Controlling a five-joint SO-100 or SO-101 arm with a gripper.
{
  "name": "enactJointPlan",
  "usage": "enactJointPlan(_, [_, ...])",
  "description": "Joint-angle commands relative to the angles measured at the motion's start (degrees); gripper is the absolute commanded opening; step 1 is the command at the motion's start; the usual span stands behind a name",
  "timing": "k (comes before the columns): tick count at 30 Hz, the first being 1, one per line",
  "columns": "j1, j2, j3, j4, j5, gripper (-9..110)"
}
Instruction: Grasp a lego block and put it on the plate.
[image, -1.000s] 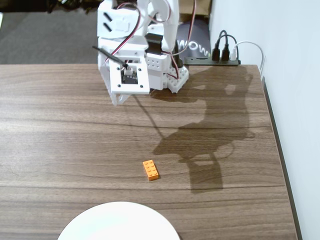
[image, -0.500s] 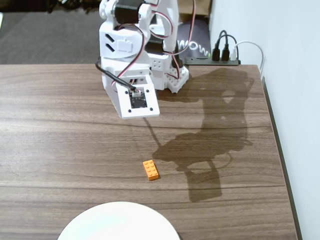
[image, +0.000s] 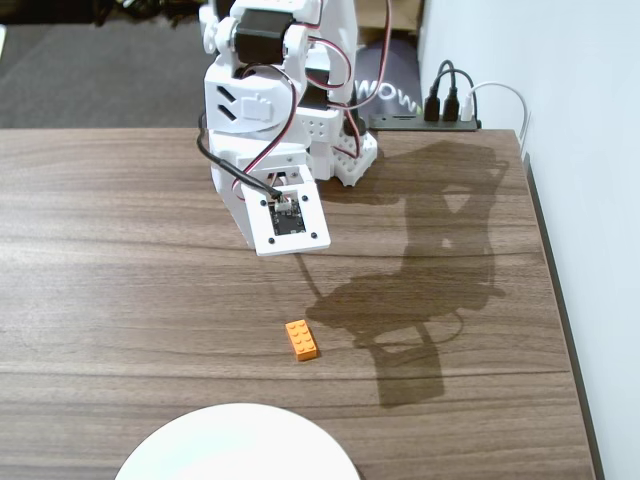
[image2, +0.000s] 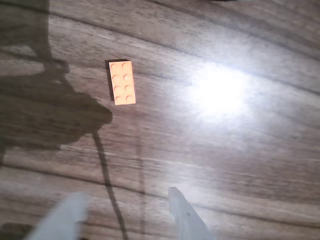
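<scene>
Jaws stand apart and empty: in the wrist view the gripper (image2: 125, 215) shows as two pale, blurred fingers rising from the bottom edge, one at lower left and one just right of centre, with bare wood between them. The lego block (image2: 122, 82) lies in the upper left of that view, well apart from the fingertips and a little left of the gap's midline. Its long axis runs nearly up and down the frame, tilted only slightly, so the fingers look set to close across its short width.

From the fixed view the lego block (image: 301, 339) sits on the table (image: 120, 280) at lower centre, between the arm (image: 275, 130) at the top and the plate (image: 238, 445) at the bottom edge, and nearer the plate. My judgement is that the reach must carry the gripper forward toward the block before descending.
</scene>
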Motion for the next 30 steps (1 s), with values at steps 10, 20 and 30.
enactJointPlan(10, [1.58,0.26,-3.69,-2.99,-6.15,51])
enactJointPlan(20, [0.97,-6.42,-3.87,-7.38,-6.5,55])
enactJointPlan(30, [1.93,-16.35,-3.78,-15.64,-6.5,54])
